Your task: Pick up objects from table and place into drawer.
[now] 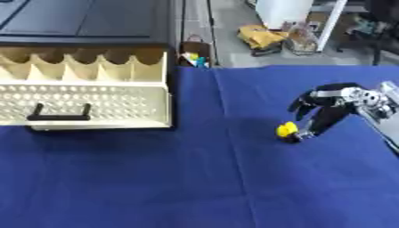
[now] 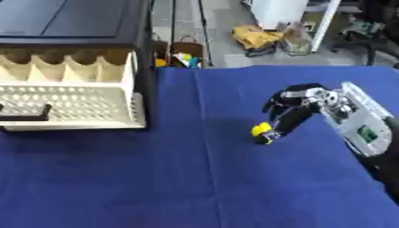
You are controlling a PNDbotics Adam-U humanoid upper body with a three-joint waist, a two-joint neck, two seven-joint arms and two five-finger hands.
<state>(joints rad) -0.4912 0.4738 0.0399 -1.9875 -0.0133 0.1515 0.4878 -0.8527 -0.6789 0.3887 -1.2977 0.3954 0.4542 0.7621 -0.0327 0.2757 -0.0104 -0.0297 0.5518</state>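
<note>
Right of centre on the blue cloth [image 1: 156,178] lies a small yellow object [image 1: 286,129], rounded, with something dark at its lower edge; what it is cannot be made out. It sits well in from every border of the table, with bare cloth open on its left all the way across to the drawer [image 1: 86,104]. Below it the cloth runs clear to the near edge, and above it runs clear to the far edge, where the floor begins.

The right hand [image 2: 295,107] comes in from the right side, its silver and white forearm sloping down toward the lower right corner. The palm faces downward and the black fingers [image 1: 321,120] curve down and leftward, with their tips above the yellow object and only the thumb's tip beside it. They are open and clear of it, though the blur there leaves it unsure whether the thumb touches it.

The drawer, cream plastic with a perforated front and a black handle [image 1: 59,115], stands pulled out at the left, its scalloped dividers open to view from above. It projects from a dark cabinet [image 1: 86,22] at the table's far left. A fold line in the cloth runs between drawer and object.
</note>
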